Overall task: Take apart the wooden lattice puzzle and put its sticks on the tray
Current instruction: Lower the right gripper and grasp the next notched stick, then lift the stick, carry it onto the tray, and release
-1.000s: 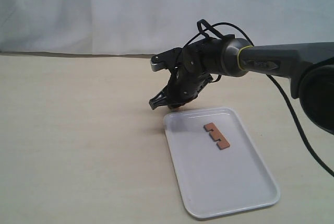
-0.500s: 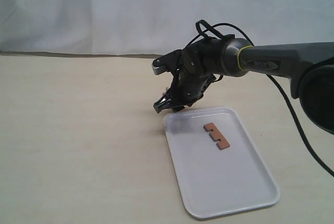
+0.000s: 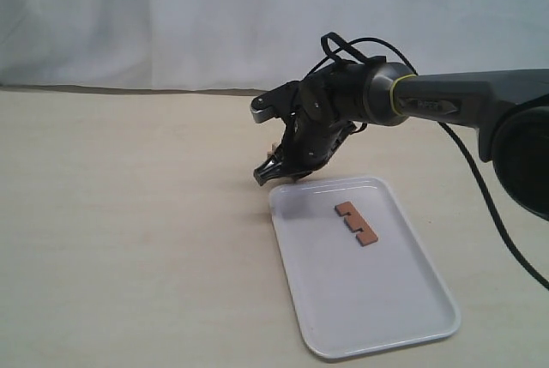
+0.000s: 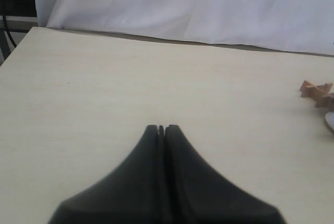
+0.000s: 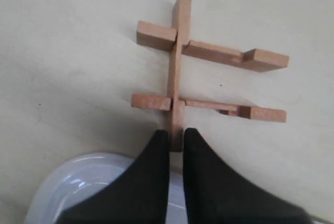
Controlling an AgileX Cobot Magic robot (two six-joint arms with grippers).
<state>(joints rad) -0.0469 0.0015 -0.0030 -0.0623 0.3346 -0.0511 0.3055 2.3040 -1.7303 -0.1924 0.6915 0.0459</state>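
Observation:
The wooden lattice puzzle (image 5: 180,72) lies on the table just beyond the tray's corner (image 5: 78,182). It shows as one long stick crossed by two others. My right gripper (image 5: 176,136) is shut on the near end of the long stick (image 5: 180,36). In the exterior view that gripper (image 3: 274,172) points down at the tray's far left corner and hides the puzzle. One loose notched stick (image 3: 357,223) lies flat on the white tray (image 3: 369,308). My left gripper (image 4: 162,128) is shut on nothing over bare table, with the puzzle (image 4: 317,93) far off to its side.
The tray's rim (image 3: 283,239) lies close under the right gripper. A black cable (image 3: 480,188) hangs from the right arm (image 3: 446,102) past the tray's right side. A white cloth backdrop (image 3: 171,16) closes off the table's far edge.
My right gripper's jaws have gone from apart to shut on the puzzle's long stick, and the wrist has shifted slightly. The stick on the tray has not moved.

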